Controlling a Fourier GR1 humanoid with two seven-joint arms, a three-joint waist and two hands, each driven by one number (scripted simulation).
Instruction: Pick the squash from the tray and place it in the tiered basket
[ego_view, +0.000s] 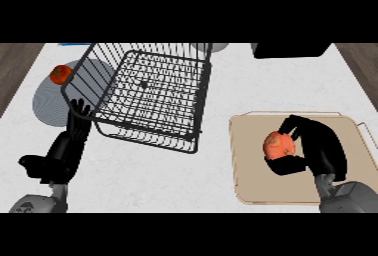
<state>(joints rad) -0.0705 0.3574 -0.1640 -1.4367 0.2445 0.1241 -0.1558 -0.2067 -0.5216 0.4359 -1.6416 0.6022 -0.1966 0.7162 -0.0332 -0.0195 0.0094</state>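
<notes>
Over the tray (251, 195) at right, we see the right hand (317, 150) curled round the squash (277, 145), thumb under it. Left hand (63, 150) rests at left, fingers straight, beside the tiered basket (151, 95). Grey plate (55, 100) with a tomato (61, 74) lies behind.

A white, faintly marbled counter (192, 175) fills nearly the whole view. Brown wood-grain strips (15, 65) run down both sides (possibly floor, though the steep angle leaves it unclear). A black boxy object (291, 50) sits at the far edge. Lighting is even.
</notes>
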